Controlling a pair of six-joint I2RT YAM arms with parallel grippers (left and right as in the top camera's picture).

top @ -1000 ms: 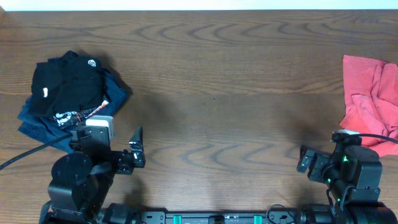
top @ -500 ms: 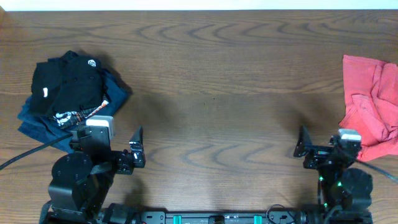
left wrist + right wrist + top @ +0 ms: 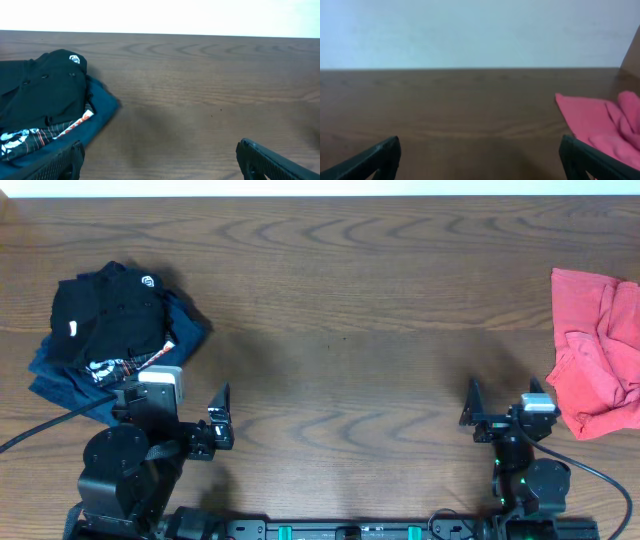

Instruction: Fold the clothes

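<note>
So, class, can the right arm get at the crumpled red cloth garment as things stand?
Probably yes: the open right gripper sits close beside the red garment, with nothing but wooden table between them.

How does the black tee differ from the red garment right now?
The black tee lies atop a navy printed tee at the left of the table; the red garment lies alone at the right edge. The black tee shows small white logo marks; the red garment looks plain. Both lie rumpled on the wood.
</note>
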